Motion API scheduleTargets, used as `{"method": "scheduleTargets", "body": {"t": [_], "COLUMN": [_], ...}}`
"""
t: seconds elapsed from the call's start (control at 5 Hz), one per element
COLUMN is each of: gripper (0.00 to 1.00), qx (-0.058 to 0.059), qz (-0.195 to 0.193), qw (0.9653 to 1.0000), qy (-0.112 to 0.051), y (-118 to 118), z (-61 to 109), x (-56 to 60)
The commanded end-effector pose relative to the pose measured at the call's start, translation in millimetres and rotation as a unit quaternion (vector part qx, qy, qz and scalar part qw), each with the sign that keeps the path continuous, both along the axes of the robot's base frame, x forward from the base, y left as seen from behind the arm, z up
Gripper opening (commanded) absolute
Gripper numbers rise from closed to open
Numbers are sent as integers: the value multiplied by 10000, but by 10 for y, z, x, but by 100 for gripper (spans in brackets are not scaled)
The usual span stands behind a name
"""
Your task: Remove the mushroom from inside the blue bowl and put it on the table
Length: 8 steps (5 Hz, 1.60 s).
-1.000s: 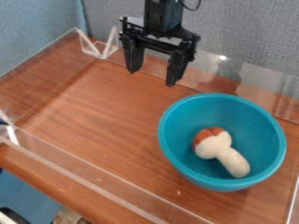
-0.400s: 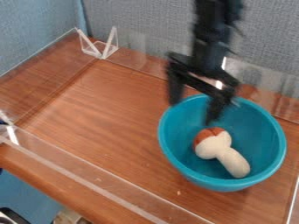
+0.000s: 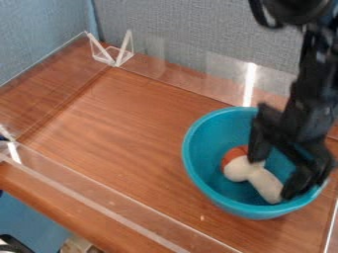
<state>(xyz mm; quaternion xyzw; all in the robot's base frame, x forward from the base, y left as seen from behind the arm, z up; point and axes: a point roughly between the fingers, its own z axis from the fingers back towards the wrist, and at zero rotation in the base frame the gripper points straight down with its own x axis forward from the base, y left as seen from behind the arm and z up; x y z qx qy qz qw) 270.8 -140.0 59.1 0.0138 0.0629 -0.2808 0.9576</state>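
Note:
The blue bowl (image 3: 209, 173) sits on the table (image 3: 106, 119) at the right front. The mushroom (image 3: 251, 175) lies inside it on its side, orange-brown cap to the left, cream stem pointing right and partly covered by the gripper. My gripper (image 3: 287, 163) hangs down into the bowl, open, with one dark finger on each side of the mushroom's stem. Nothing is held between the fingers.
Low clear acrylic walls (image 3: 199, 69) border the table. A small clear acrylic bracket (image 3: 110, 47) sits at the back left corner. The table's front edge runs close below the bowl.
My gripper has travelled from the back of the table to the right and down, now reaching into the bowl over the mushroom. It has stayed open. The mushroom has not moved.

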Motion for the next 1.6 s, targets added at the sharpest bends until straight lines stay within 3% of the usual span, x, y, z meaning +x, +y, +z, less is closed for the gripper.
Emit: {"method": "scheduleTargets", "body": {"t": [0.0,0.4,1.4], "gripper": [100,100,100], "qx": [-23,111,320], "qz": [56,143,431], "qw": [9997,9995,9981], "qy": [-224,-254,-290], "y": [5,93,338], "z": [124,102,59], "x": [-6,11,40]}}
